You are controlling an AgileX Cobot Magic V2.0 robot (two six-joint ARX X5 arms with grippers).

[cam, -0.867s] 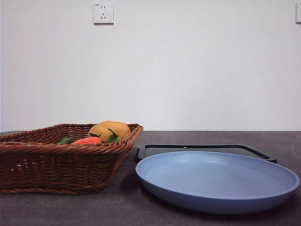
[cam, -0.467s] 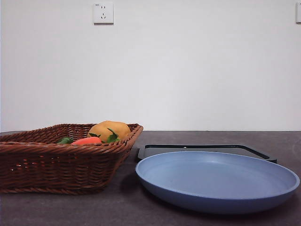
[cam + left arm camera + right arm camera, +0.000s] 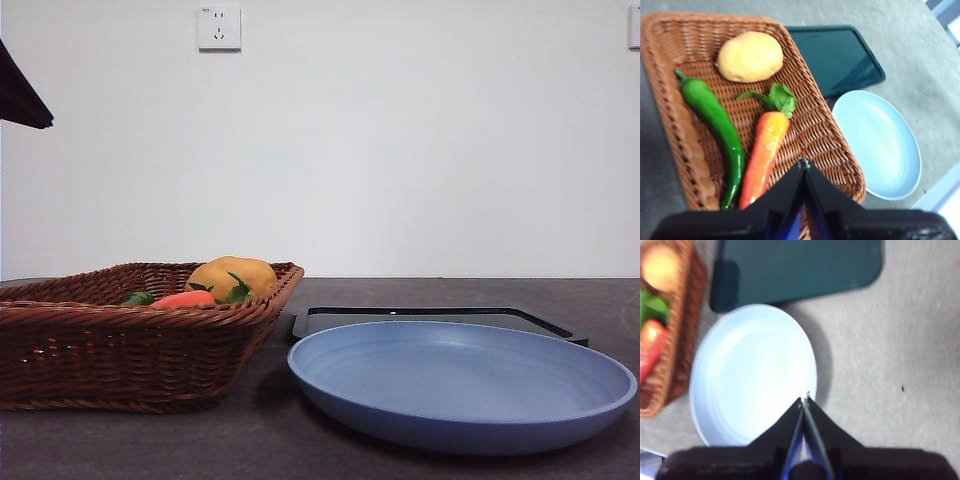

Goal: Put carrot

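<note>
The carrot (image 3: 765, 152) lies in the basket (image 3: 825, 135) near the counter's left edge, between a green pepper (image 3: 717, 125) and the basket wall. The left gripper (image 3: 803, 165) hangs above it, fingers clenched together, grasping nothing. The right gripper (image 3: 805, 401), fingers likewise pressed together, hangs beside the blue plate (image 3: 750, 375).

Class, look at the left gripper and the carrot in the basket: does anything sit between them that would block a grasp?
Nothing visible does. The left gripper, jaws shut, hangs above the carrot, which lies uncovered in the wicker basket, between the green pepper and the basket wall.
</note>
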